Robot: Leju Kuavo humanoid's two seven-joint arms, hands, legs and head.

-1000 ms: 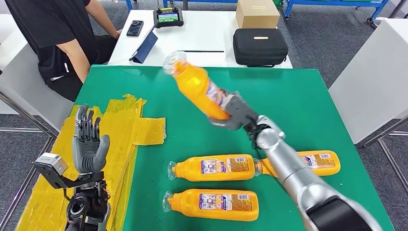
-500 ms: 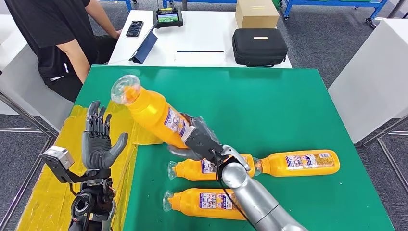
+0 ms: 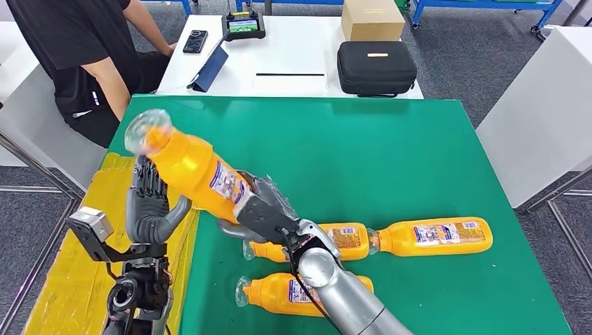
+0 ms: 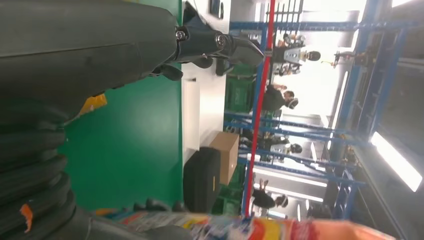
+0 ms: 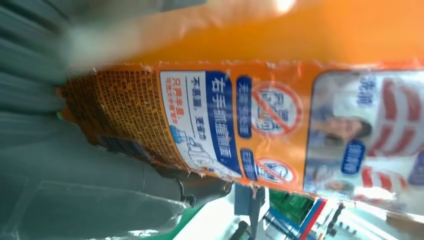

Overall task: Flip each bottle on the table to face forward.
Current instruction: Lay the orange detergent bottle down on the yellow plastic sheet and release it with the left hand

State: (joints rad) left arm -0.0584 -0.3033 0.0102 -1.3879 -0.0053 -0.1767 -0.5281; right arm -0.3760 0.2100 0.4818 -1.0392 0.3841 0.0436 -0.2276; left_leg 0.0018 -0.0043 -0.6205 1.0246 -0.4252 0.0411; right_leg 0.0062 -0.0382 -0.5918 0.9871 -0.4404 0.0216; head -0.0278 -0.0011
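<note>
Held bottle: an orange bottle (image 3: 192, 166) is up off the green table (image 3: 391, 146), carried over the table's left part, above the edge of the yellow sheet (image 3: 77, 279).
Right hand: the right hand (image 3: 258, 209) is wrapped around the bottle's lower body at the label; in the right wrist view its grey fingers (image 5: 100, 180) press against the printed label of that bottle (image 5: 260, 115).
Long axis: the bottle slants, clear cap end (image 3: 145, 130) up and toward the far left, base end down in the right hand.
Left hand: the left hand (image 3: 150, 206) stands upright with its fingers spread and holds nothing, palm turned toward the bottle.
Key relation: the bottle's upper body lies just beside the left hand, apparently in front of its fingertips; whether they touch I cannot tell.
Nearer hand: the left one is nearest to the free cap end, so a handover or a two-handed turn looks the likely step.
Other bottles: three more lie flat on the table near the robot, two end to end (image 3: 433, 236) and (image 3: 342, 237), one closer in (image 3: 279, 293).
Risk: a slanted, one-ended grip could let the bottle swing.
</note>
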